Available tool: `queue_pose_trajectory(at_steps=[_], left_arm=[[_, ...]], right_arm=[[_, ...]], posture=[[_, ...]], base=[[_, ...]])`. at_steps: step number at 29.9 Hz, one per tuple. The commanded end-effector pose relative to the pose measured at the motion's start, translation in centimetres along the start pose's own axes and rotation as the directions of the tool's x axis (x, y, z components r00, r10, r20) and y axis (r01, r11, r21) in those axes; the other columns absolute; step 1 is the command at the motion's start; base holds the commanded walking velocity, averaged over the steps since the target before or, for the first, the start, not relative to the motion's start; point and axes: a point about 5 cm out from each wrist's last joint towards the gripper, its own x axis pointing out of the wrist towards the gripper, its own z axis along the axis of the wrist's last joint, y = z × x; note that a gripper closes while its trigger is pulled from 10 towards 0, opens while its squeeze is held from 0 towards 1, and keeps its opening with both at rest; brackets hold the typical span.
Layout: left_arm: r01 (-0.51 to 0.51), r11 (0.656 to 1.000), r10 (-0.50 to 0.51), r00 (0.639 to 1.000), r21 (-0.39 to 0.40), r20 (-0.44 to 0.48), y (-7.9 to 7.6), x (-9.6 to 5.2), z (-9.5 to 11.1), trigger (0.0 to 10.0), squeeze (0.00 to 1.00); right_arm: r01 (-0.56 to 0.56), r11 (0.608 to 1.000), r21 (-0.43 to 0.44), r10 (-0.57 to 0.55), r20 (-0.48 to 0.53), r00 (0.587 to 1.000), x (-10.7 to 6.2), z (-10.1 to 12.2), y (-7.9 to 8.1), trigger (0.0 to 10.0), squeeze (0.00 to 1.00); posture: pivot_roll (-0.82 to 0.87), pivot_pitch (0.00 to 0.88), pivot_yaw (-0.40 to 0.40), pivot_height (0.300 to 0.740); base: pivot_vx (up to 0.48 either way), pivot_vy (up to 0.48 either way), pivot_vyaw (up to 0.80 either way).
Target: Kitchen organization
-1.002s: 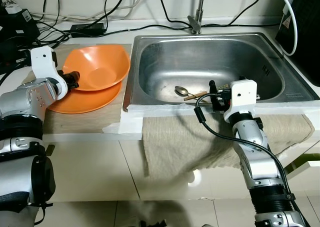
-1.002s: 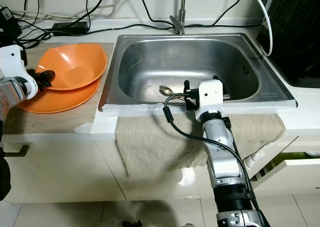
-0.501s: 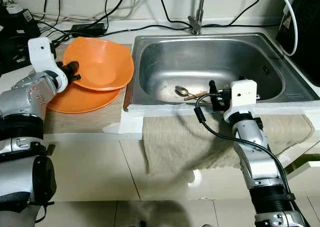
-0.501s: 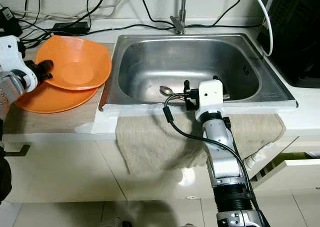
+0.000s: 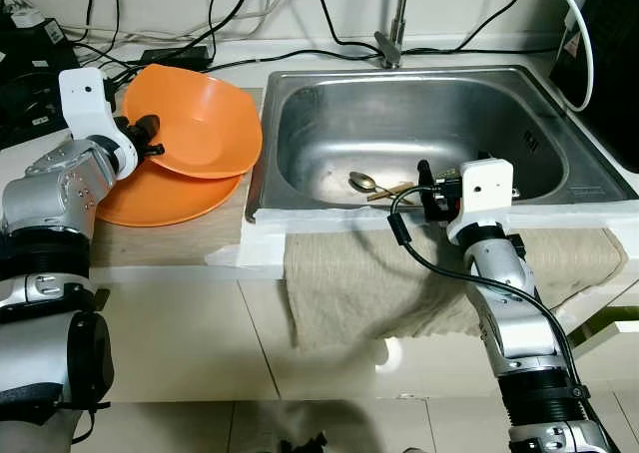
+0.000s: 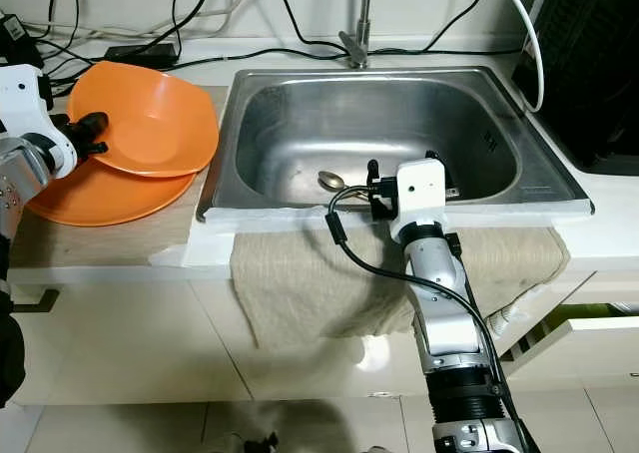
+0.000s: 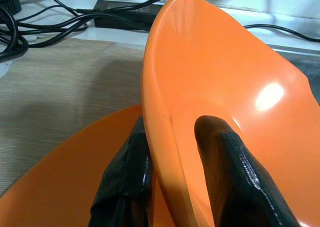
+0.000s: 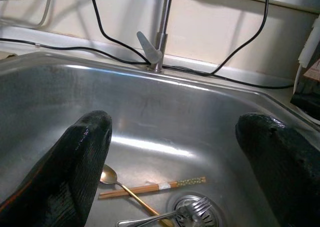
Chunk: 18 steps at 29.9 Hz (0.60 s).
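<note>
Left eye view: the left gripper (image 5: pixel 150 137) pinches the rim of the orange bowl (image 5: pixel 200 122), which sits tilted above the orange plate (image 5: pixel 165 196) on the surface (image 5: pixel 170 243) just beside the sink (image 5: pixel 419 124). The right gripper (image 5: pixel 427 189) hovers over the sink's front edge, above the beige cloth (image 5: pixel 359 283).

Right eye view: a spoon (image 6: pixel 330 181) and chopsticks (image 6: pixel 351 196) lie on the sink floor near the right gripper; the faucet (image 6: pixel 357 34) stands at the back rim.

Left wrist view: the two fingers (image 7: pixel 227 172) straddle the bowl's wall, one inside and one outside, closed on it, with the plate below.

Right wrist view: the right gripper's fingers (image 8: pixel 80 152) are spread wide and hold nothing; a fork (image 8: pixel 170 216) rests by the drain.

Step in hand: probably lifting the bowl off the plate.

Doing it well: the thin rim grip leaves the bowl free to swing, so a slow lift is safer; the bowl should clear the plate fully before any sideways travel, so the plate is not dragged.

Risk: the bowl's far edge may knock the sink edge.
</note>
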Motion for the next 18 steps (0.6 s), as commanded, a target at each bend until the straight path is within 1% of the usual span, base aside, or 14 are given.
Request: queue_pose_trajectory(at_steps=[1,18], left_arm=[[-0.002,1.000,0.002,1.000,0.011,-0.022,-0.16,0.21,-0.19,0.0,0.00],[-0.002,1.000,0.002,1.000,0.012,-0.021,-0.09,0.26,-0.09,0.0,0.00]], right_arm=[[-0.009,1.000,0.003,0.009,0.006,1.000,0.44,0.43,0.00,10.0,0.00],[-0.010,1.000,0.003,0.010,0.006,1.000,0.57,0.50,0.09,10.0,0.00]], posture=[[-0.01,0.000,0.046,0.740],[-0.02,0.000,0.056,0.740]], base=[[0.000,0.000,0.00],[0.000,0.000,0.00]])
